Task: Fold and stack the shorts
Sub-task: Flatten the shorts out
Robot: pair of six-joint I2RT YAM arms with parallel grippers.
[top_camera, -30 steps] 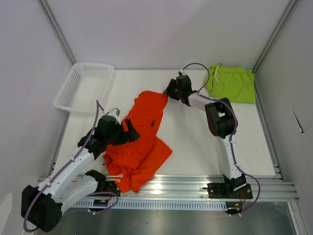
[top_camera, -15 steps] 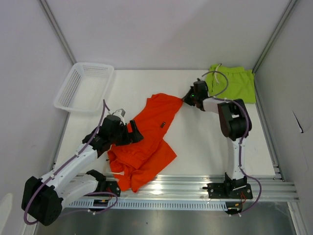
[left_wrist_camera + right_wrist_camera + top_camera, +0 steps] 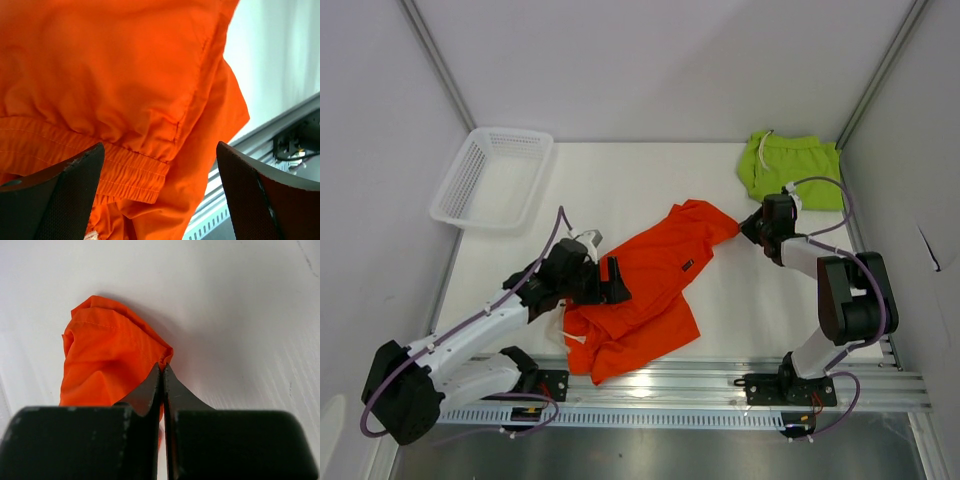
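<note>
The orange shorts (image 3: 650,290) lie crumpled across the middle of the table, stretched toward the right. My right gripper (image 3: 748,228) is shut on their right corner; in the right wrist view the jaws (image 3: 162,367) pinch the fabric edge (image 3: 105,355) just above the table. My left gripper (image 3: 616,281) is open over the shorts' left part. In the left wrist view its fingers (image 3: 160,147) stand wide apart above the elastic waistband (image 3: 125,165). The lime green shorts (image 3: 790,170) lie folded at the back right corner.
A white mesh basket (image 3: 490,178) stands at the back left. The metal rail (image 3: 740,372) runs along the near edge, and the shorts' lower hem overlaps it. Walls close in the table on the left, back and right.
My right gripper has pulled the orange shorts' corner to the right and toward the near side, dragging the shorts along. My left gripper has moved right with them.
</note>
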